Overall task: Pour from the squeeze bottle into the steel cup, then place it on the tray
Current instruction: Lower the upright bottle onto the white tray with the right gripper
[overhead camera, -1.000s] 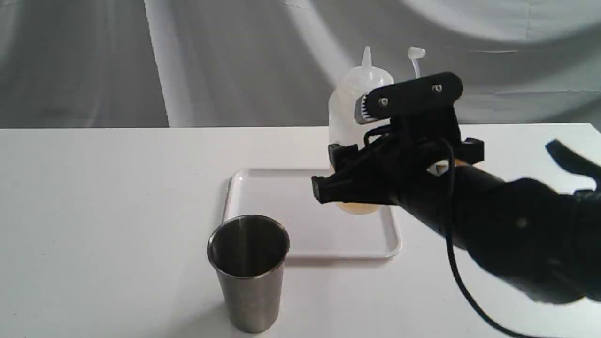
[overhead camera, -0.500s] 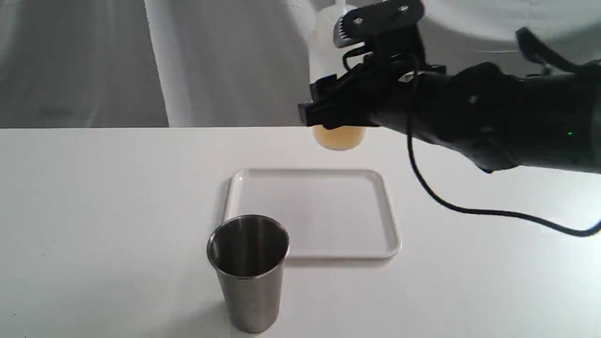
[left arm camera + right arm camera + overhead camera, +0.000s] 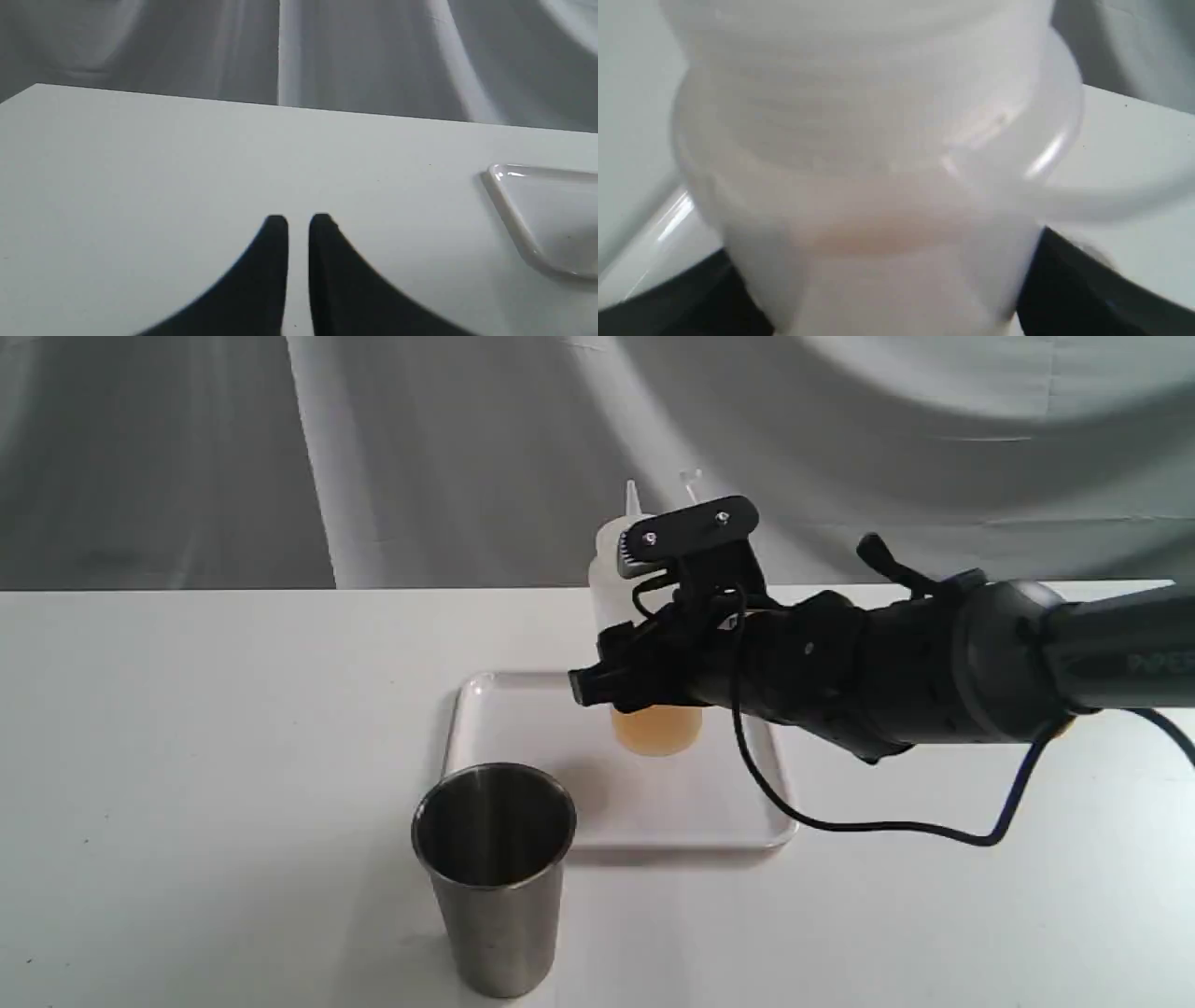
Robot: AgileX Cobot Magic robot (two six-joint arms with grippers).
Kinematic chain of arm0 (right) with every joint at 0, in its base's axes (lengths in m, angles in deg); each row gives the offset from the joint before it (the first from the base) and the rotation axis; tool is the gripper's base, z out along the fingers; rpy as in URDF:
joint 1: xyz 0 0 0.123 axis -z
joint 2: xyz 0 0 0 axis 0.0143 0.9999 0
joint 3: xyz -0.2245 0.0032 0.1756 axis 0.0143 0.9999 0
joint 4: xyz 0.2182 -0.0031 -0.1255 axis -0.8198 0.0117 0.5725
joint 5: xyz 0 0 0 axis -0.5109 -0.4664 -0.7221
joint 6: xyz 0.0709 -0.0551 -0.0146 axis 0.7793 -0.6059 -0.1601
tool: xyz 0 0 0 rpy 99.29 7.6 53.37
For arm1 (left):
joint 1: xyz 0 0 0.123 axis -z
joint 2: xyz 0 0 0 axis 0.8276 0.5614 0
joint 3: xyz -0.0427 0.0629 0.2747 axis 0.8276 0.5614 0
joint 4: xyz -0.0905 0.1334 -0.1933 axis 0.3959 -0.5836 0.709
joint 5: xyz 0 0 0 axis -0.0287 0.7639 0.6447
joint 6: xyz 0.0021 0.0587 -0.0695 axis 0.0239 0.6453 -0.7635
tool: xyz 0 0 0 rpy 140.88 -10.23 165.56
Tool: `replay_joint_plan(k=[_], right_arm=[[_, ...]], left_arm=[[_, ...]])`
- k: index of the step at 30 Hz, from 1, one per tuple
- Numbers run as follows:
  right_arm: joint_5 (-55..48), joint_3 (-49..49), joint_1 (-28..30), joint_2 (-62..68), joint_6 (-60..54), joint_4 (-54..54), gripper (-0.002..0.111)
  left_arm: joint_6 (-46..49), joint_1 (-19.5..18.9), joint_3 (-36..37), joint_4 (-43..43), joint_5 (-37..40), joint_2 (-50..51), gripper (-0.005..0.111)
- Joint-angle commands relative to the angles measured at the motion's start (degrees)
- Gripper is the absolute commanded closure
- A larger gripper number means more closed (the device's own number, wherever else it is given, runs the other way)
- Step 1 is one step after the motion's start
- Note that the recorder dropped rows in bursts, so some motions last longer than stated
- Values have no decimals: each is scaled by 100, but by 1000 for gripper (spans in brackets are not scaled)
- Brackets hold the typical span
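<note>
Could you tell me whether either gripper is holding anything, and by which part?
The right gripper grips the translucent whitish plastic squeeze bottle around the lower half of its body; the left gripper holds nothing.

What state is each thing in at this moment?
squeeze bottle: upright, uncapped, amber liquid low inside, held over the tray.
right hand: closed on the squeeze bottle.
left hand: nearly closed, empty.
steel cup: upright on the table, contents unseen.
tray: flat on the table.
</note>
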Motion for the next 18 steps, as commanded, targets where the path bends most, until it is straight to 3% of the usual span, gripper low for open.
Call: replay_joint_plan(k=[1,18], right_arm=[[342,-79,8,-11,240,59,108],[359,-79,-2,200,293,251,108]], left_arm=[[-13,28,25,23,7,16,98],[-13,28,25,23,7,16,98]])
